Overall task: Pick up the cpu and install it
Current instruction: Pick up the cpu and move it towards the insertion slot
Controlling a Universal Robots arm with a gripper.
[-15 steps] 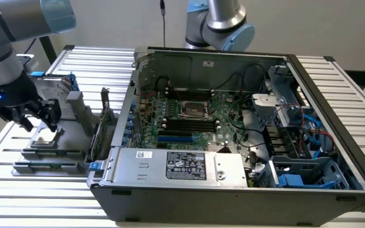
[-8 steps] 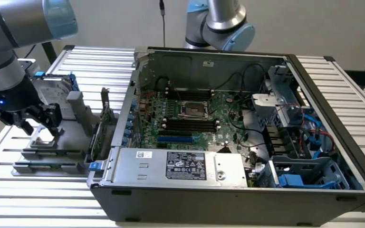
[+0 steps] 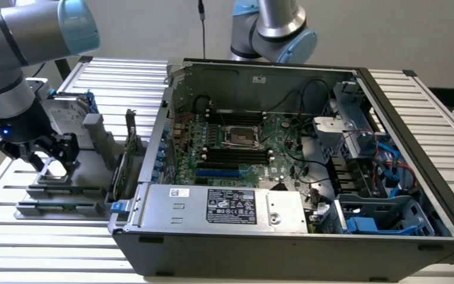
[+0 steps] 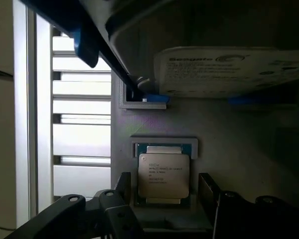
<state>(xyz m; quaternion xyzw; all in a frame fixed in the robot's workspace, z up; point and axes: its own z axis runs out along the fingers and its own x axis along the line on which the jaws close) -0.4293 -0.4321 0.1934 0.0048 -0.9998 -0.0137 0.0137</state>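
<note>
Cpu (image 4: 163, 175) lying flat between spread fingers (image 4: 209, 191), gap each side.

Exterior cam sits high and a fair way back, angled down over the open dark-grey metal computer case (image 3: 290, 251) on the white slatted tabletop (image 3: 45, 254). Wrist cam is right up close, looking down past the black gripper (image 4: 164, 181) at the grey plastic parts holder (image 4: 239, 149). That same holder (image 3: 69, 190) sits at the exterior view's left.

Robotics lab: robot arm (image 3: 23, 41), slatted metal bench (image 3: 54, 251), opened computer case (image 3: 290, 257).
</note>
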